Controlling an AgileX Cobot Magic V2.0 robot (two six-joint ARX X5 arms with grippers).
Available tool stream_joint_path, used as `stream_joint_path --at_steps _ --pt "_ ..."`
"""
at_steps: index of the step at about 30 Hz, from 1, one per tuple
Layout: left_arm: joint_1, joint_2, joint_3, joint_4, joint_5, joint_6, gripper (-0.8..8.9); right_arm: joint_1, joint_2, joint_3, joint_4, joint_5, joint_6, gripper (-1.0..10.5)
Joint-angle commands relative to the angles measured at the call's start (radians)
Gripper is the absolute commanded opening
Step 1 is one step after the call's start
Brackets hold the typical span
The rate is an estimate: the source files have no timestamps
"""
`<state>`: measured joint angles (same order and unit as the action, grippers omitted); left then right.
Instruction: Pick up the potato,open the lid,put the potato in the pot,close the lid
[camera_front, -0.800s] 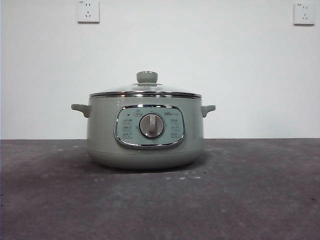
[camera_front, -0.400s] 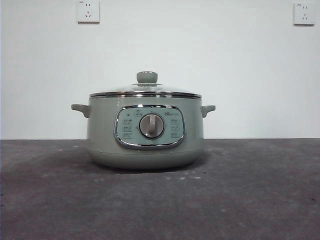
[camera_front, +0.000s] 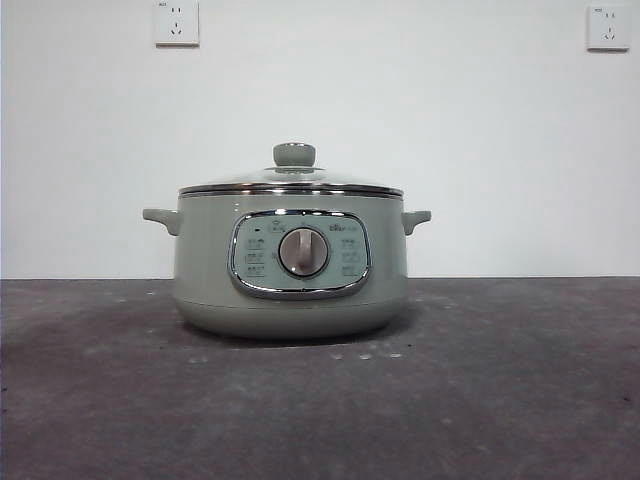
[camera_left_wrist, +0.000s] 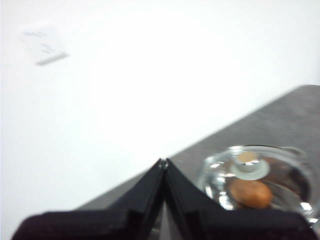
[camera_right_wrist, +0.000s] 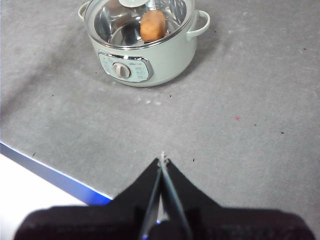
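Note:
The sage-green pot (camera_front: 290, 265) stands mid-table with the glass lid (camera_front: 292, 181) seated on its rim and the green knob (camera_front: 294, 154) on top. Through the glass, the orange-brown potato (camera_right_wrist: 152, 25) lies inside the pot (camera_right_wrist: 145, 52); the left wrist view shows the potato (camera_left_wrist: 251, 193) under the lid (camera_left_wrist: 257, 175) too. My left gripper (camera_left_wrist: 163, 162) is shut and empty, raised off to one side of the pot. My right gripper (camera_right_wrist: 162, 159) is shut and empty, hanging over the table in front of the pot. Neither arm appears in the front view.
The dark grey table (camera_front: 500, 400) spreads around the pot, and its blue front edge (camera_right_wrist: 55, 175) shows close to my right gripper. A white wall with two sockets (camera_front: 176, 22) stands behind.

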<state>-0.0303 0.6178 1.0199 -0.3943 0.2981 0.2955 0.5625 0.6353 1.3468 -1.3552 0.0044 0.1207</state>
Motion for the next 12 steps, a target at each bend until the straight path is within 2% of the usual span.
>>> stream_joint_path --at_steps 1,7,12 --pt "0.012 -0.098 -0.211 0.105 -0.004 0.010 -0.03 0.001 -0.003 -0.010 -0.024 0.005 0.010 0.0" --pt "0.016 -0.274 -0.561 0.274 -0.024 -0.008 -0.03 0.001 -0.003 -0.010 -0.024 0.004 0.010 0.0" --pt "0.037 -0.378 -0.746 0.320 -0.076 -0.079 -0.03 0.001 -0.003 -0.010 -0.024 0.005 0.010 0.0"
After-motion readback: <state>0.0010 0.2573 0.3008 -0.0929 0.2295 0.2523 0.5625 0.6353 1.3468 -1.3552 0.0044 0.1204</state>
